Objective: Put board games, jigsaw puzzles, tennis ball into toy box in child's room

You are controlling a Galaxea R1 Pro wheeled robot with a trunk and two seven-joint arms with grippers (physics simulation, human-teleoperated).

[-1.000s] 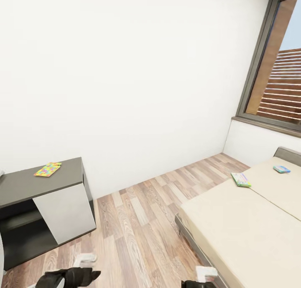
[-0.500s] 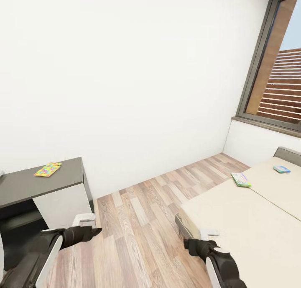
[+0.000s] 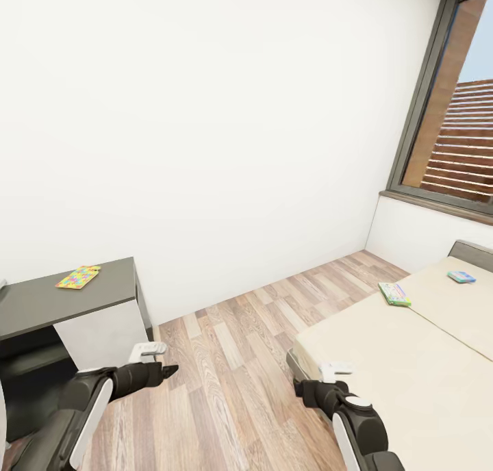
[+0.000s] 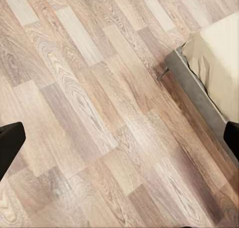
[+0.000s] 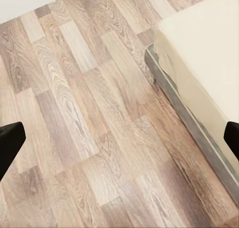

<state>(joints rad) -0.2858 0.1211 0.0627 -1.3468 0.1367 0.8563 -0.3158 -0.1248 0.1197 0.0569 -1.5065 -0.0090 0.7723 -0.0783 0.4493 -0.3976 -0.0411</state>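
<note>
While both fingers (image 3: pixel 164 370) gape, board games (image 3: pixel 395 294) lie well apart.

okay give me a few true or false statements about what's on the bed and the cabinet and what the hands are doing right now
1. Two board games lie on the bed. True.
2. A jigsaw puzzle lies on the dark cabinet. True.
3. The left hand grips a puzzle. False: it is open and empty, above the floor.
4. The right hand is shut. False: its fingers stand wide apart.
5. The puzzle lies on the floor. False: it is on the cabinet top.
</note>
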